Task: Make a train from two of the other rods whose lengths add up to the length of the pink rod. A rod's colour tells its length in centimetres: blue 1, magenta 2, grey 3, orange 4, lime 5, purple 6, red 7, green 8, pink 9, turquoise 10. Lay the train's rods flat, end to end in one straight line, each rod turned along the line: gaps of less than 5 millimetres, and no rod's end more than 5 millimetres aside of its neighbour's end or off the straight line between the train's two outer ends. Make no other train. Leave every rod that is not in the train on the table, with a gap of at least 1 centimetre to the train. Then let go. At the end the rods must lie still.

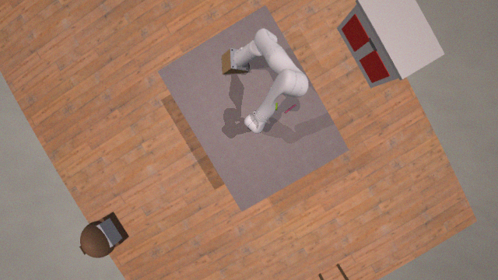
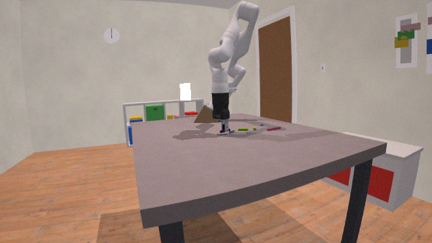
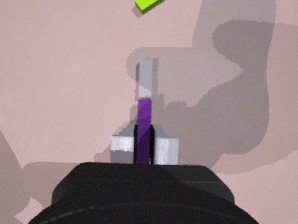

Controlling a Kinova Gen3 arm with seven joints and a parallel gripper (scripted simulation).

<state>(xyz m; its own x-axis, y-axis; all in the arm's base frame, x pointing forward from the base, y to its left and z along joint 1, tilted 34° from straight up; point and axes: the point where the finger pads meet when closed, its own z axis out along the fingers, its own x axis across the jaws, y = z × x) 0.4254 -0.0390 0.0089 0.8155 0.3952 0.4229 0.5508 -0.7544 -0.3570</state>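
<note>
My gripper (image 3: 143, 138) (image 2: 225, 130) is shut on the purple rod (image 3: 144, 114), low at the table top. The purple rod points away from the fingers in the wrist view, and its near part is hidden between them. The grey rod (image 3: 145, 77) lies just beyond its far end, nearly in the same line, with a very narrow gap or none. Whether the purple rod touches the table is unclear. A lime rod (image 3: 149, 4) (image 2: 243, 129) lies past the grey rod, turned at an angle. The pink rod (image 1: 290, 109) (image 2: 274, 128) lies farther off.
A second lime piece (image 2: 254, 128) (image 1: 276, 106) lies between the first lime rod and the pink rod. A small dark greyish piece (image 2: 261, 125) lies behind them. The arm hides part of the table (image 1: 249, 175) in the top view.
</note>
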